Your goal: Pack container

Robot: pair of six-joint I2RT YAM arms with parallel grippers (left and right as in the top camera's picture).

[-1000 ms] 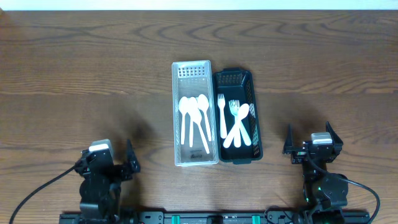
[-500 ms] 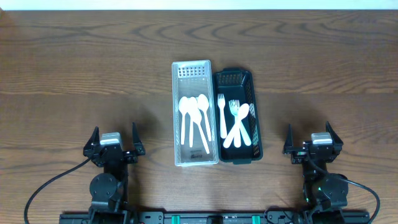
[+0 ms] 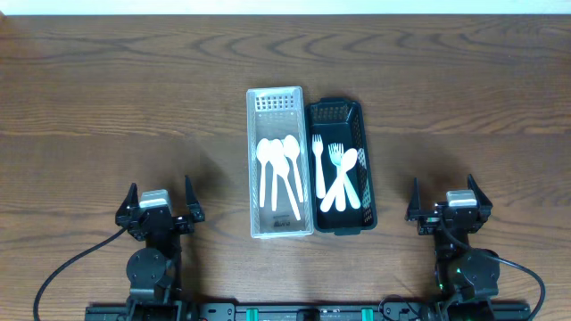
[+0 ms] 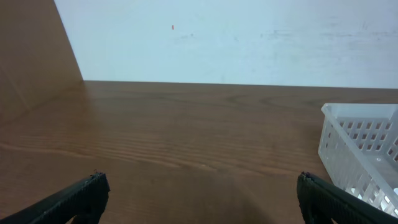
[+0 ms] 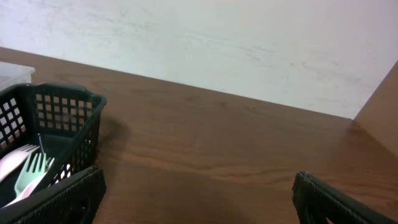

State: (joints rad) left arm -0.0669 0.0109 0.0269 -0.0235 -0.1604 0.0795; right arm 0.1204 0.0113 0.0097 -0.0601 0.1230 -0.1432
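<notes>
The wooden table (image 3: 107,89) fills the overhead view, and a thin strip of the pale wall (image 4: 249,37) shows behind its far edge. At the table's centre two long baskets stand side by side with their long walls touching: a white basket (image 3: 251,160) on the left and a dark basket (image 3: 368,178) on the right. The left wrist view catches only a corner of the white basket (image 4: 360,149), its slotted wall at the right edge of the frame, and shows nothing of what is inside. The right wrist view shows the dark basket (image 5: 56,118) from its near end, with a sliver of the white basket (image 5: 12,71) behind it. The left gripper (image 3: 161,193) sits near the table's front edge, well apart from the baskets on their left. Its fingers (image 4: 81,196) are spread wide with only bare wood between them. The right gripper (image 3: 443,191) sits near the front edge on the other side, also well clear. Its fingers (image 5: 62,196) are parted just as widely and grasp nothing. From above, white spoons (image 3: 284,169) lie lengthwise in the white basket, bowls toward the far end. White forks (image 3: 326,169) lie in the dark basket, some crossing each other. One piece there has a rounded head that looks like a spoon. The right wrist view shows the heads and part of the handles of the forks (image 5: 28,168) through the open top of the dark basket.
</notes>
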